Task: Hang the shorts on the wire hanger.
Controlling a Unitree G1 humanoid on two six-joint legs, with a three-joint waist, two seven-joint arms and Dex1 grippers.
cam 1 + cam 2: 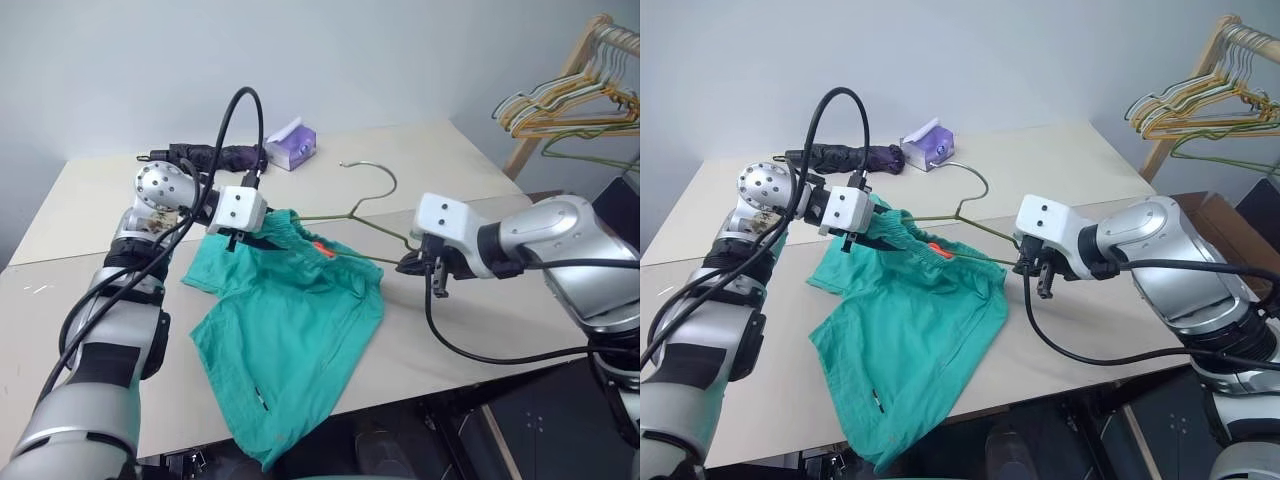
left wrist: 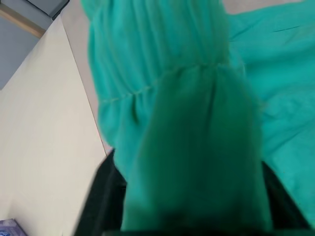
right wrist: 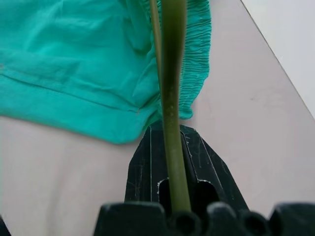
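surface [image 1: 440, 160]: pale tabletop carrying everything; a folded dark umbrella [image 1: 205, 156] and a purple tissue box [image 1: 291, 145] sit near its far edge, well apart from the work.
shorts [image 1: 285, 325]: teal cloth lying in the middle of the surface, one leg draped over the near edge, the gathered waistband lifted at the far-left end. Judged light, limp and quick to slide off thin wire; best taken at the elastic waistband, where the cloth is thickest and bunches into a firm fold.
wire hanger [image 1: 370, 205]: thin olive wire, hook pointing toward the far edge, one arm running into the waistband. Judged light, springy, slippery; hold low on the shoulder near the corner.
left tool [image 1: 243, 236]: pinched on a bunch of waistband, cloth filling the space between its fingers.
right tool [image 3: 167, 162]: clamped tight on the hanger wire, just beside the waistband's right end.
orange tag [image 1: 320, 247]: on the waistband, between the two tools.
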